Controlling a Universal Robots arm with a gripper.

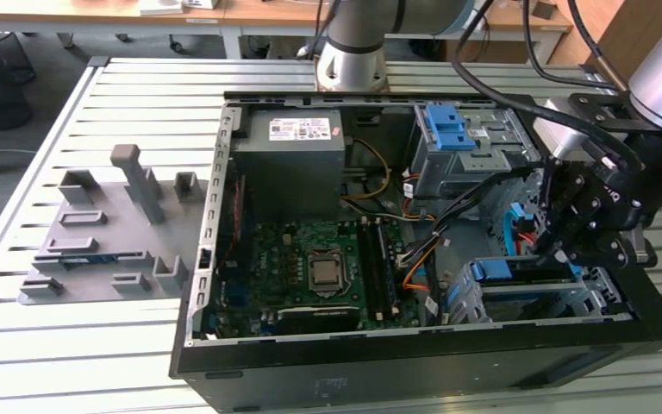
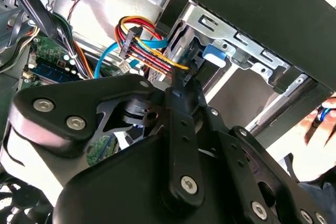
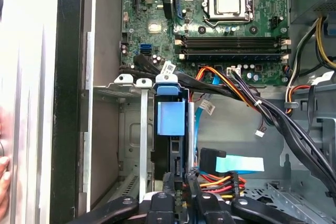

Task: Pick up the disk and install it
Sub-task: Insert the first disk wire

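Claw (image 1: 564, 250) working the disk (image 1: 527, 269) into the drive bay of the open computer case (image 1: 423, 362).

The black claw is reaching down inside the case at the exterior view's right, its fingertips (image 3: 181, 195) nearly shut and pressing against the rear edge of the disk (image 3: 170, 145), not clenched on it. The disk is standing on edge in the grey metal bay (image 3: 131, 129) beside the case's black side wall, its blue plastic carrier (image 3: 171, 116) facing up toward the motherboard (image 3: 210, 14). Red, yellow and orange cables (image 2: 144, 43) are running just beside the disk's connector end. The case is lying open on the slatted bench (image 1: 78, 345), with a grey fixture (image 1: 107, 228) sitting well apart at the exterior view's left.
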